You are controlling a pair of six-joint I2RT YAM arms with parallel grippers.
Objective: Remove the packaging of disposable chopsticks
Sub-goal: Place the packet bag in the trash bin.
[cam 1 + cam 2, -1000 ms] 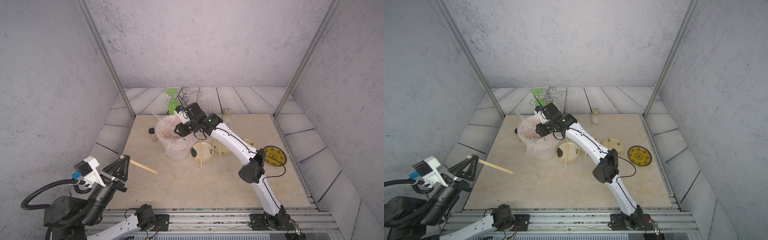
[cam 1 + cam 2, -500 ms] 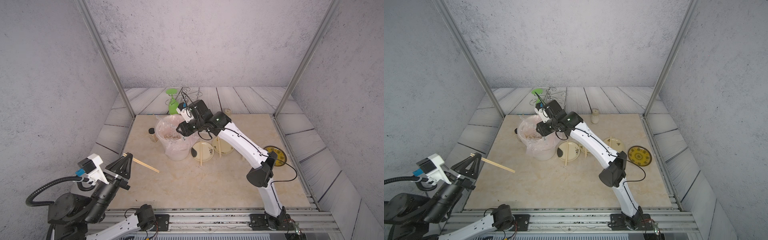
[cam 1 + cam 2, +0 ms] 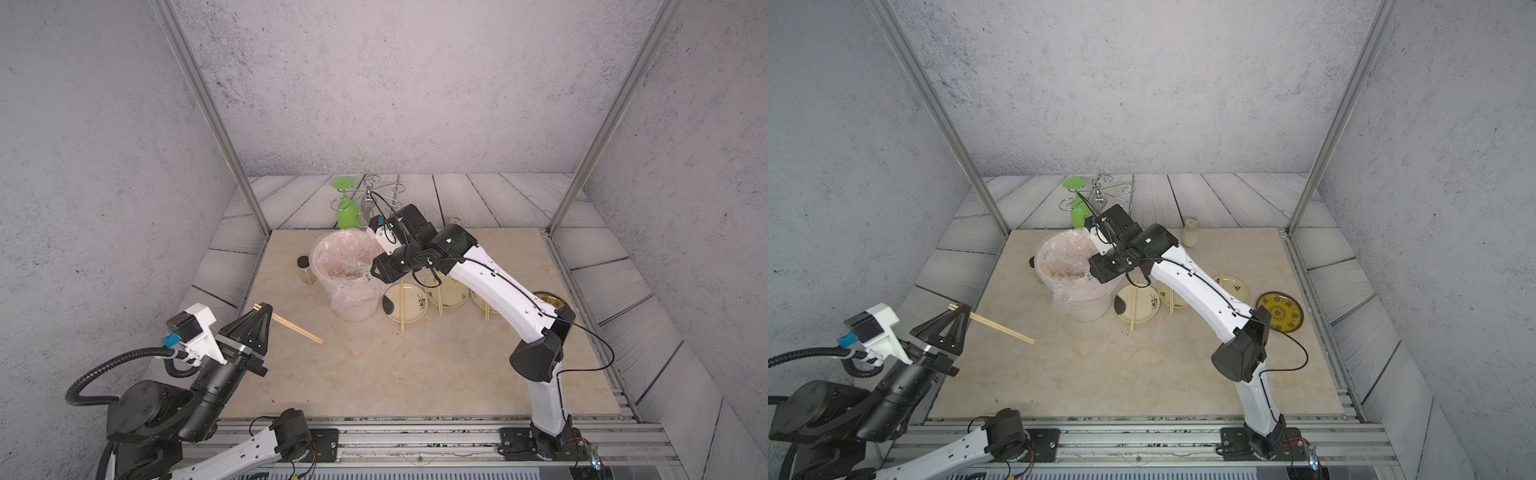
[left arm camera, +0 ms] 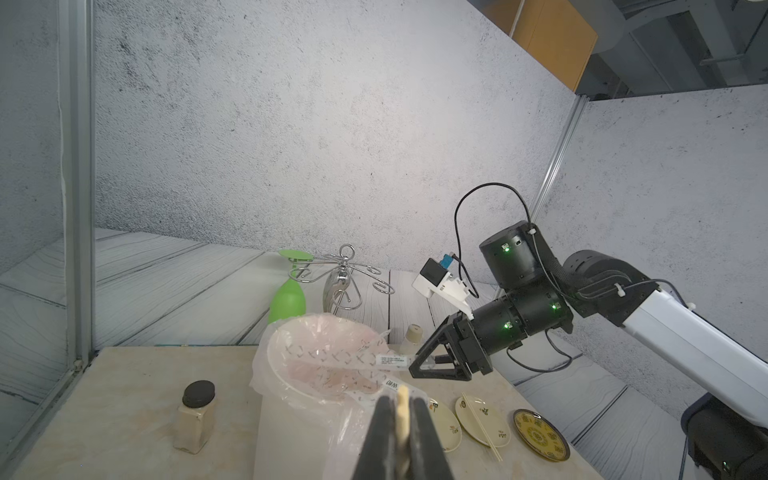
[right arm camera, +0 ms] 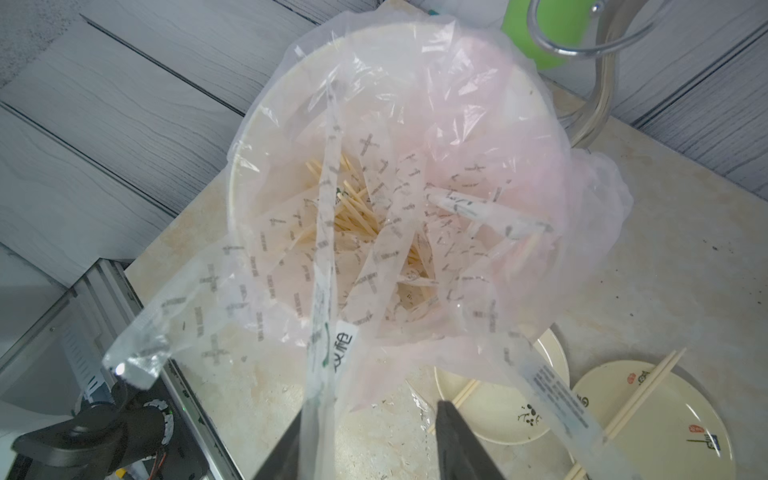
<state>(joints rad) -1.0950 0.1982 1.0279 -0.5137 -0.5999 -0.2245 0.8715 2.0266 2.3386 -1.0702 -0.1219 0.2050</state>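
The left gripper [image 3: 261,308] clamps the disposable chopsticks [image 3: 297,328] over the table's [image 3: 374,374] left edge. The right gripper's [image 5: 370,411] jaws stand apart above the bin [image 5: 235,174], with the packaging [image 5: 321,257] seemingly brushing one jaw. The top views hide that gap.

Bin: white plastic bin w/ pinkish liner bag [image 3: 355,309], rear-centre-L of beige stone tabletop [image 3: 374,374]; clear printed plastic sleeves [image 5: 326,199] inside.
Jar: black-lidded glass jar [image 3: 306,271], just L of bin.
Behind bin: green plastic goblet [image 3: 347,214] on silver wire rack [image 3: 1098,195].
R of bin: three cream round plates [image 3: 411,316] in row, tan wooden chopsticks [image 3: 402,309] across each; dark yellow-patterned plate [image 3: 1280,311] furthest R.
Front-L: chopstick pair [image 3: 297,328] in left gripper [image 3: 262,306], above table.
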